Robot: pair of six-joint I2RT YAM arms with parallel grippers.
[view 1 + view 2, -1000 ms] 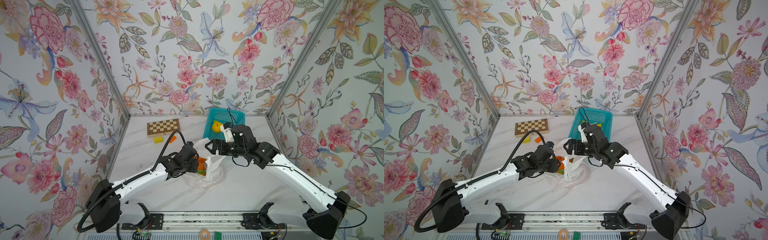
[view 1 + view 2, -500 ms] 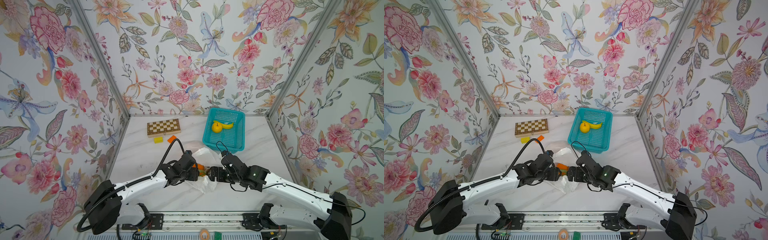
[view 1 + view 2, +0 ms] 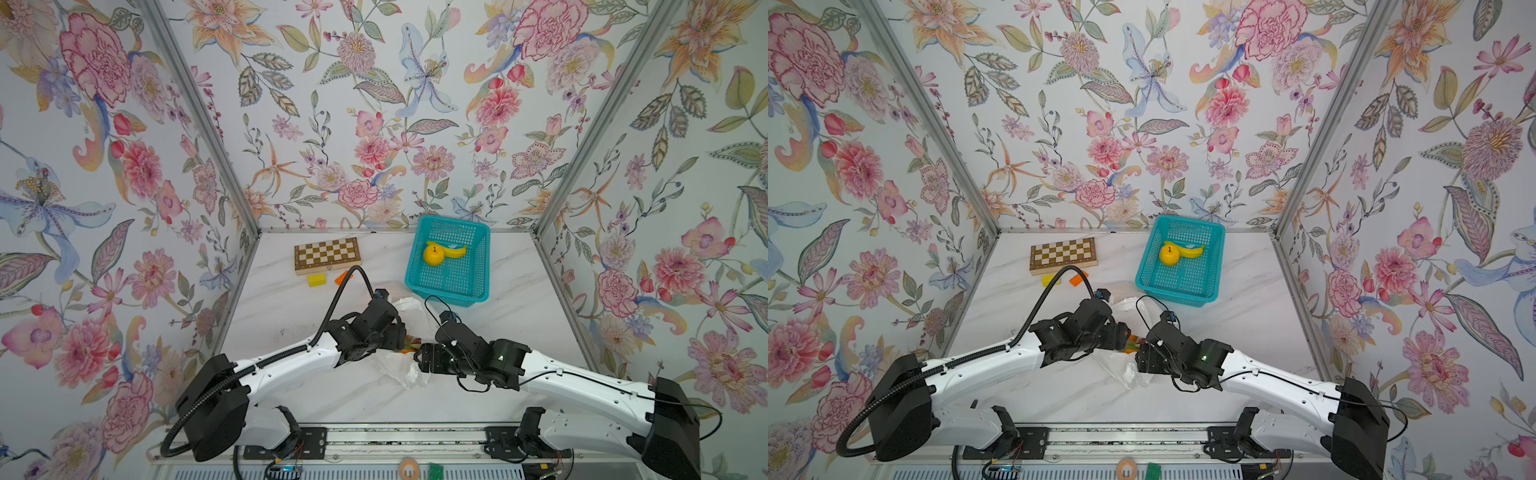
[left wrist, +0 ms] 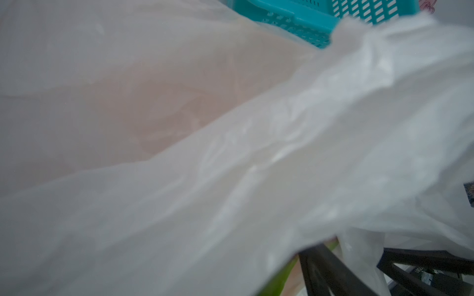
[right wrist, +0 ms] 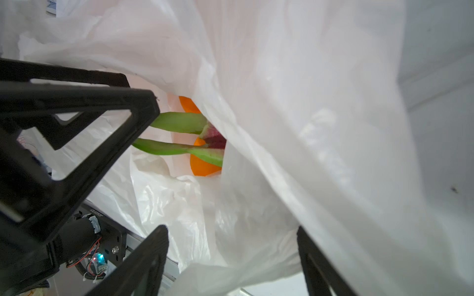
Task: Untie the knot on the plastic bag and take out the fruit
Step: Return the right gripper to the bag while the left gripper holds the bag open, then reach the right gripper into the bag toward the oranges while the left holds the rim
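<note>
Top views, both: left gripper [image 3: 402,337] and right gripper [image 3: 419,358] tip to tip over the plastic bag [image 3: 397,368], fruit [image 3: 411,344] peeking out between them. Open marble table [image 3: 519,316] behind and outboard of the right gripper; basket [image 3: 446,291] rim near, beyond both tips.

Left wrist: fingers [image 4: 318,271] apart, loose film lying between, no clamp; basket edge just past the film.

Right wrist: fingers [image 5: 148,258] spread wide around slack film. Open bag mouth straight ahead, dragon fruit [image 5: 214,141] and orange [image 5: 202,167] inside, left gripper's finger at its lip.

Against a second ago: right gripper down from beside the basket to the bag.
</note>
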